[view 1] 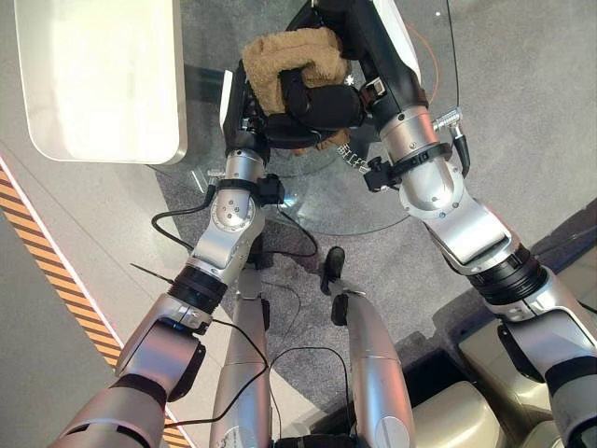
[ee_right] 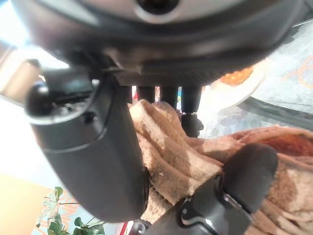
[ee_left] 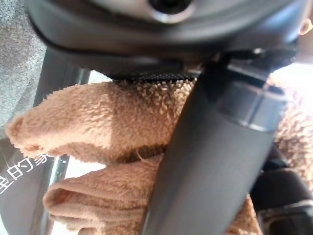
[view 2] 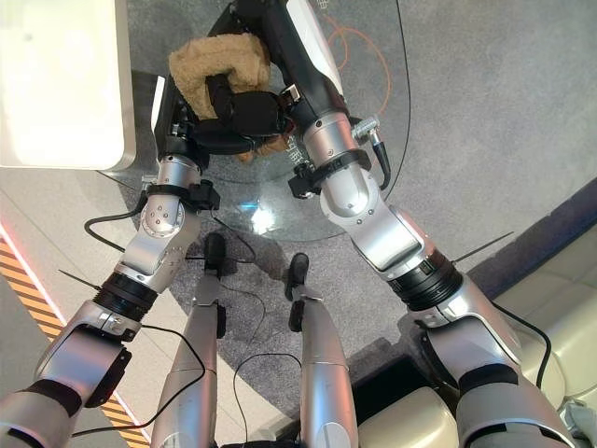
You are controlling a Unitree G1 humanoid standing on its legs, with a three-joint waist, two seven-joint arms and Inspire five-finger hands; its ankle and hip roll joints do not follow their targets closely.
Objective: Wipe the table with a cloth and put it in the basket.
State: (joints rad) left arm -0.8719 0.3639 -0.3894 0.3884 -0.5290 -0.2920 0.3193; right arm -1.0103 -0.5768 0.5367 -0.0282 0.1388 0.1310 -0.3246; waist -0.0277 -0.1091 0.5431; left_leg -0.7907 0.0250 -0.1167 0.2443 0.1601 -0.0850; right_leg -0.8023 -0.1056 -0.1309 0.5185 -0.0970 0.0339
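Tan terry cloth (view 1: 291, 58): bunched over round glass table (view 1: 326, 201), gripped by right hand. Left hand (view 1: 244, 110): fingers still open at cloth; right hand (view 1: 322, 103): fingers curled on cloth. White tray-like surface (view 1: 103, 79) adj., at left.

Both eye views look steeply down from the head, a small sideways offset apart, sharing the glass table (view 1: 373, 201) and both arms. Each wrist view looks along its own fingers from very close, the cloth (ee_left: 107, 132) just past them.
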